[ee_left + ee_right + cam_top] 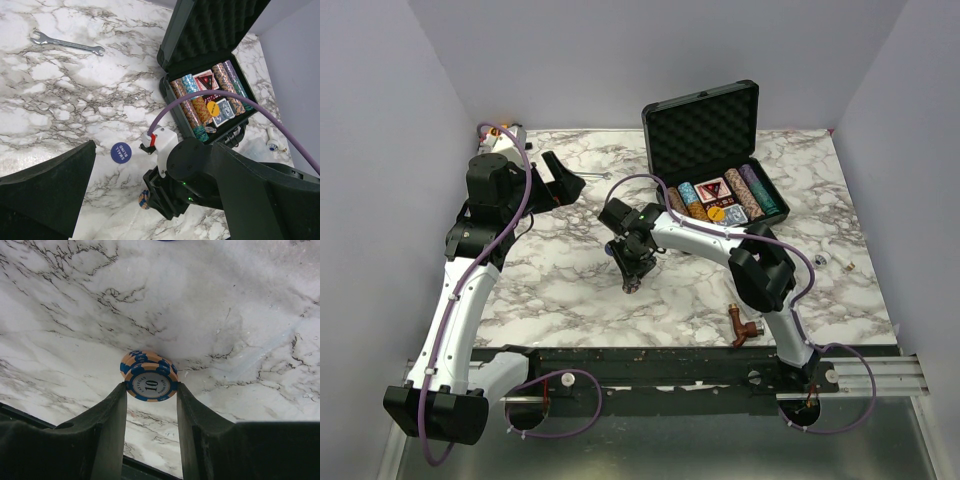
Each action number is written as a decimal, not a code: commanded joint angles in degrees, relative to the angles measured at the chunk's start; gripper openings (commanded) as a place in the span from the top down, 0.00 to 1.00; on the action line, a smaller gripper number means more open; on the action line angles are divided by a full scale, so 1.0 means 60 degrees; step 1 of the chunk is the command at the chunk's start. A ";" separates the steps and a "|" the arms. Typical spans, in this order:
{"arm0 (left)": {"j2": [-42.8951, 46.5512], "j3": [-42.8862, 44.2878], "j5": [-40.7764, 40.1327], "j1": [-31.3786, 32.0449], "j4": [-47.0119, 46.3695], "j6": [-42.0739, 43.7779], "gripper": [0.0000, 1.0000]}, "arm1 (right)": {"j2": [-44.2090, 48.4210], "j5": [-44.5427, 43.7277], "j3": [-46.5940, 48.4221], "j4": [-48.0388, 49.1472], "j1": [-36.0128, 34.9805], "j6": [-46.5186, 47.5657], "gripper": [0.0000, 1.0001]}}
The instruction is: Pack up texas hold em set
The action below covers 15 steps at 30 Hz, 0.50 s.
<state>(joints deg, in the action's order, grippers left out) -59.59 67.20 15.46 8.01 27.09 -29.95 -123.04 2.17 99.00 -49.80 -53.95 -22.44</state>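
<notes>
Near the middle of the marble counter (pixel 570 290), we see the right hand (pixel 632 275) pointed downward and clamped on a small stack of orange-and-blue poker chips (pixel 149 376). The chips are pinched by their edges between the two dark fingers (pixel 107 415), and the top chip's face, marked 10, is turned toward the wrist camera. We cannot tell whether the stack touches the stone beneath it. The left hand (pixel 565 182) hangs over the far left of the counter with its jaws spread wide apart and nothing between them. The black briefcase (pixel 705 120) stands at the back of the counter, just right of the middle, well apart from the held chips, with its lid raised to show the bumpy foam lining. Inside its lower half we count several rows of chips (pixel 192 107) lying side by side. A red deck (pixel 206 80) sits toward the hinge, a blue deck (pixel 225 111) toward the handle, and a yellow disc (pixel 213 108) rests on top between them. From the left wrist view, a blue disc (pixel 120 152) lettered SMALL BLIND lies flat on the counter just beside the right hand, outside the case. A wrench (pixel 67 44) lies farther off on the open stone. A brown pipe fitting (pixel 742 325) sits at the near edge, close to the right arm's base.
</notes>
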 commanded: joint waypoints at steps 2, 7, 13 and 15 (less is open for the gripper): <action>0.0045 0.0131 0.0063 0.0054 -0.0087 0.0056 0.02 | -0.0195 0.0202 0.0279 -0.0088 -0.0075 0.0130 0.66; 0.0041 0.0123 0.0010 0.0046 -0.0102 0.0069 0.02 | -0.0141 0.0199 0.0214 0.0021 -0.0075 -0.0013 0.50; -0.0003 0.0065 0.0028 0.0056 -0.0148 0.0078 0.01 | 0.0819 0.0198 -0.0582 0.1022 0.0004 -0.0325 0.32; -0.0079 0.0076 0.0043 0.0067 -0.0125 0.0100 0.02 | 0.1046 0.0093 -0.0731 0.1070 0.0169 -0.0437 0.31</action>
<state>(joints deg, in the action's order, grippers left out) -59.61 67.20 15.44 8.01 27.07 -29.93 -121.43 2.68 96.57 -46.76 -53.89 -23.57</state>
